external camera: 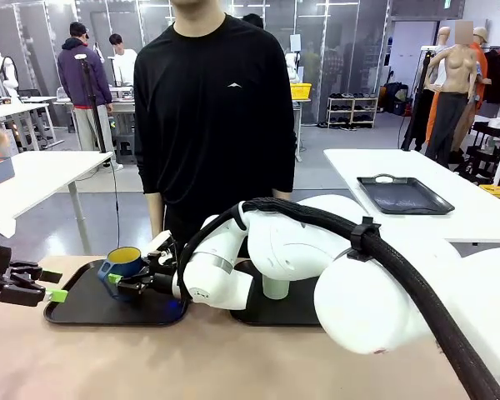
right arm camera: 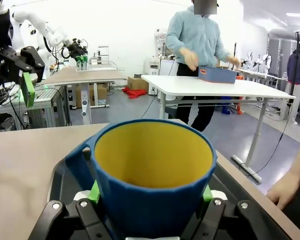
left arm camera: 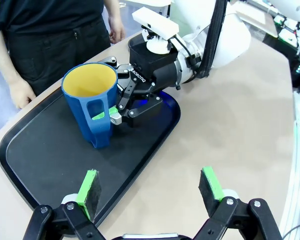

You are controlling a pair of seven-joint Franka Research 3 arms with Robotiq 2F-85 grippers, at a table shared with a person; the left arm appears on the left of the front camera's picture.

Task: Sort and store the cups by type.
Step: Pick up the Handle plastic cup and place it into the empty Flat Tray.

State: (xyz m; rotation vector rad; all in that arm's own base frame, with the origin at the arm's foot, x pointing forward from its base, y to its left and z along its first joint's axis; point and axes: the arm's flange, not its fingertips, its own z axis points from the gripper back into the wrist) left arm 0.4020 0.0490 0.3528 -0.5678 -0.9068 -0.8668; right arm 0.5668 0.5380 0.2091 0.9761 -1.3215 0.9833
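The only legible print is the white word "ROBOTIQ" on the black body of the right gripper, just above centre in the left wrist view, beside the blue mug.

So the blue mug is 1 of the 2 cups in sight: dark blue outside, yellow inside, with a chunky handle. It's upright, mouth up, empty as far as I can tell, over the left black tray, toward its far side, handle pointing left, pinched at the sides.
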